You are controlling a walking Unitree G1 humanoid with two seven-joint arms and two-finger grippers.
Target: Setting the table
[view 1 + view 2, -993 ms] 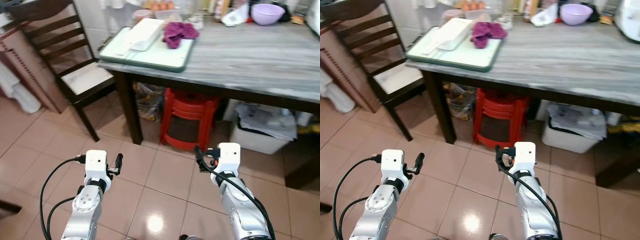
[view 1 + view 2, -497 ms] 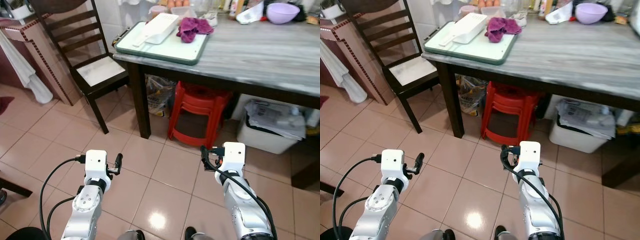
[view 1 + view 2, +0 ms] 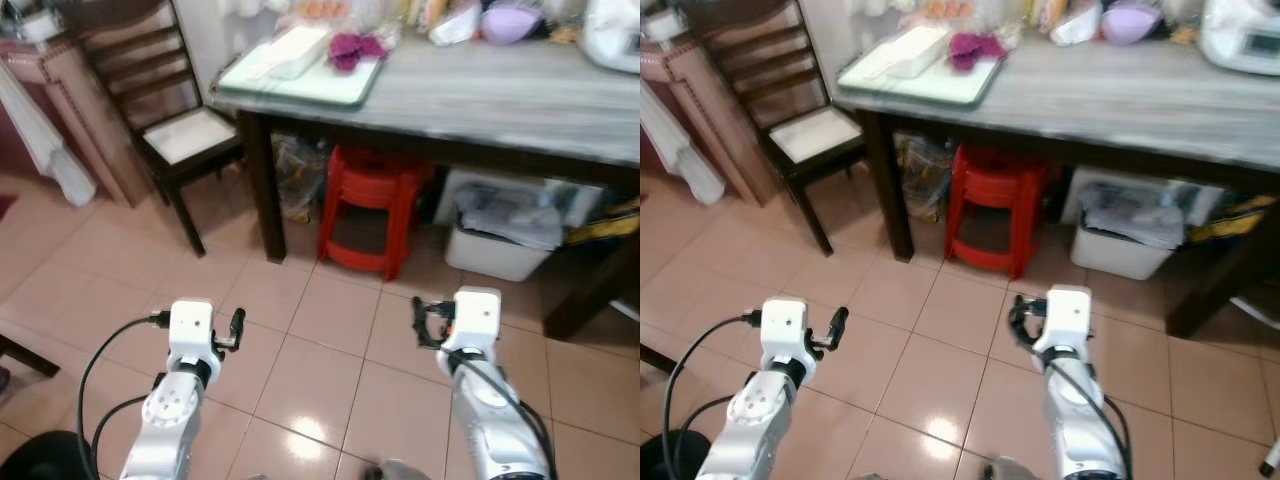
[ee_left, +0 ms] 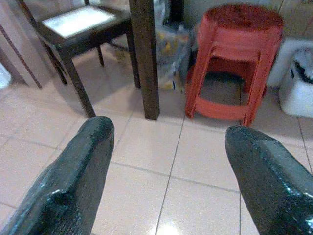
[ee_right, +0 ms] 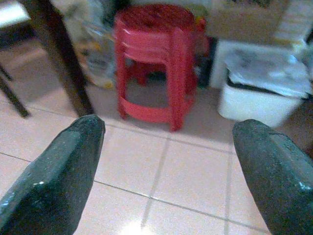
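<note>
**Head views: both grippers low over the tiles, table ahead**

The left eye view has a white towel (image 3: 45, 140) hanging at the far left, then a dark chair (image 3: 165, 120) with a pale seat, standing just beside the table's left end. The table (image 3: 480, 95) has a grey top on dark legs. On its near-left corner lies a green-rimmed tray (image 3: 300, 75), holding a white box (image 3: 290, 50) and a purple cloth (image 3: 355, 45). Along the back edge stand blurred jars, and towards the right a lilac bowl (image 3: 510, 20). At the back-right corner sits a white appliance (image 3: 1240, 35), which the right eye view shows more fully.

Under the table, from the left: a bag (image 3: 295, 185) by the leg, stacked red stools (image 3: 375, 205), and a white bin (image 3: 500, 230) with crumpled paper in it.

The left gripper (image 3: 236, 328) and right gripper (image 3: 420, 322) hover above the pink floor (image 3: 320, 330), well short of the table. The head views show each from the side, so the finger gap is hard to judge there.

The left wrist view settles it: that gripper's fingers (image 4: 73, 181) are spread wide with nothing between them, aimed at the table leg and stools. The right wrist view shows its fingers (image 5: 54, 171) likewise spread and bare, facing the stools and bin.
</note>
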